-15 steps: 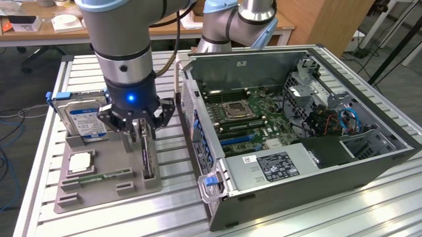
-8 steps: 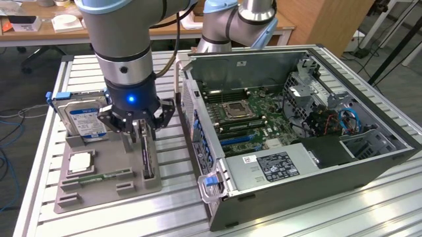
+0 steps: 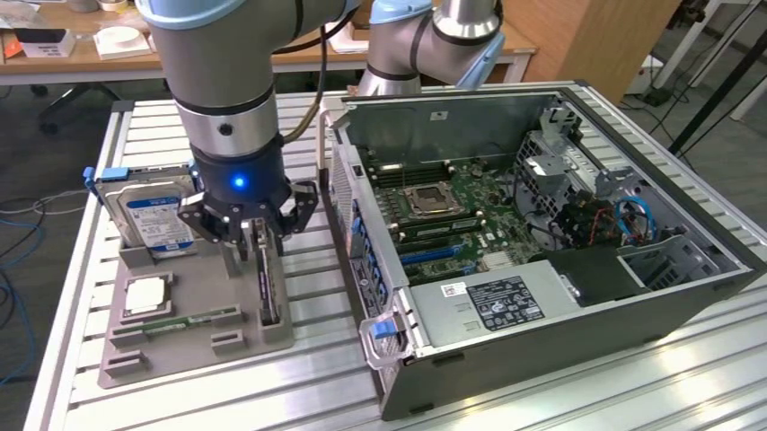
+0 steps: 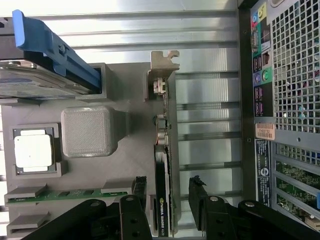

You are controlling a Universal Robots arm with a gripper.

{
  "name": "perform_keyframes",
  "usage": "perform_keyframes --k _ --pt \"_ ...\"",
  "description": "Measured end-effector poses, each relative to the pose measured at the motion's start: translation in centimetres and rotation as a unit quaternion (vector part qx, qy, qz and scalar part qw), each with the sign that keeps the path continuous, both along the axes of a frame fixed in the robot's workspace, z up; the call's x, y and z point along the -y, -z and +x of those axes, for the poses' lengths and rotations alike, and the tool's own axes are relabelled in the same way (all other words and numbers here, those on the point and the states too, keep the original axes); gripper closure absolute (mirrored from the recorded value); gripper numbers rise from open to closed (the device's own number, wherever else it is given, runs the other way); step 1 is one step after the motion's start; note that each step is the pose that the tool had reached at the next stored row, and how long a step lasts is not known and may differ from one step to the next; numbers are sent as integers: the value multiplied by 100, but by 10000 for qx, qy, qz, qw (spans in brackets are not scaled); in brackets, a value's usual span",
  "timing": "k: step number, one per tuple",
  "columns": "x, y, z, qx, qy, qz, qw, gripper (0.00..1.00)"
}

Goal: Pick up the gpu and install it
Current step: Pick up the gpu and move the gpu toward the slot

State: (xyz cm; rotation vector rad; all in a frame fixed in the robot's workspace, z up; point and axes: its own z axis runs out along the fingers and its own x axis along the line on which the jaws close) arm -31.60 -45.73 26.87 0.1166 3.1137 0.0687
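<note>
Pick-up step in hand; the card is not lifted yet and nothing is going into the machine.

- Lower left of the exterior frame: the gripper (image 3: 257,241) is hanging low over the grey holder tray (image 3: 180,355). Its jaws are standing apart, straddling the gpu (image 3: 268,292).
- The gpu is standing on its long edge in a slot of the tray. The hard drive (image 3: 150,211) is sitting upright in the tray just beside it, toward the left of the frame.
- The wrist view is giving the fine fit. One of the fingertips (image 4: 196,186) is flanking each face of the gpu (image 4: 172,150), with a sliver of gap on both sides, so neither is touching.
- It is also showing the silvery bracket (image 4: 161,62) at the end of the card away from the fingers.
- The exterior view is giving the destination. The open computer case (image 3: 480,382) is filling the centre and right of the frame, with the motherboard (image 3: 444,215) exposed.

Judgement: a sound grip is calling for the pads to meet both faces squarely and low enough on the card. Any lift must then go straight along the slot so the card is not binding in the tray.
</note>
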Motion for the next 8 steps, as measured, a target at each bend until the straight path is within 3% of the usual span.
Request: perform_keyframes --k 8 --pt "0 25 0 0 0 0 10000 53"
